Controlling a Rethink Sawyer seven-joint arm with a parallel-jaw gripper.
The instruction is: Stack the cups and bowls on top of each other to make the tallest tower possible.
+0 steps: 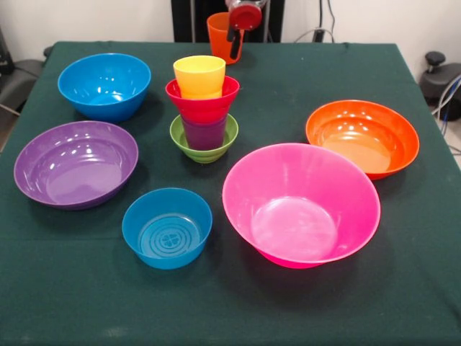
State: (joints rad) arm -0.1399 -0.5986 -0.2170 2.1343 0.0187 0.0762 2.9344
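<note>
A tower stands in the middle of the table: a small green bowl (206, 146) at the bottom, a purple cup (204, 134) in it, a red bowl (202, 102) on that, and a yellow cup (199, 75) on top. My gripper (235, 45) is at the far edge of the table, behind the tower. It is shut on the rim of the orange cup (218, 36), with one black finger down the cup's side. The cup hangs upright, slightly tilted.
On the green tablecloth (403, 288) lie a mid-sized blue bowl (104, 85) at the far left, a purple bowl (75, 163) at the left, a small blue bowl (167, 227) in front, a large pink bowl (301, 204) at the front right and an orange bowl (362, 137) at the right.
</note>
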